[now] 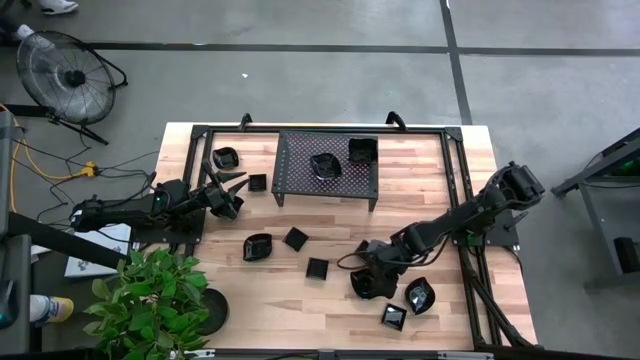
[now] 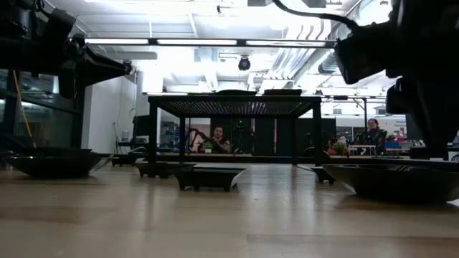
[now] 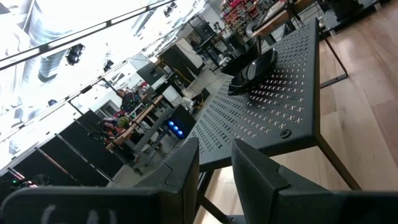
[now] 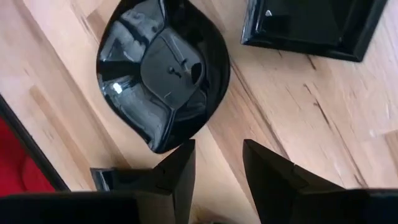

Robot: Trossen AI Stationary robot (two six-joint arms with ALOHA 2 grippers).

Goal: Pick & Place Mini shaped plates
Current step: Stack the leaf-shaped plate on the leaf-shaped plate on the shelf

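Several small glossy black plates lie flat on the wooden table. My right gripper (image 1: 390, 287) hangs open over the table's near right part, pointing down. Just beyond its fingertips (image 4: 217, 168) lie a round plate (image 4: 163, 74) (image 1: 420, 295) and a square plate (image 4: 311, 25) (image 1: 393, 317). It touches neither. My left gripper (image 1: 237, 192) is raised off the table left of the black mesh rack (image 1: 328, 168). Its fingers (image 3: 216, 155) stand a narrow gap apart, with nothing between them. Two scalloped plates rest on the rack's top.
More plates lie around: a round one (image 1: 226, 157) and a small square (image 1: 257, 183) near the left gripper, and a round one (image 1: 258, 246) and two squares (image 1: 295, 238) (image 1: 317, 267) mid-table. A black frame (image 1: 455, 180) borders the table. A potted plant (image 1: 150, 300) stands at the near left corner.
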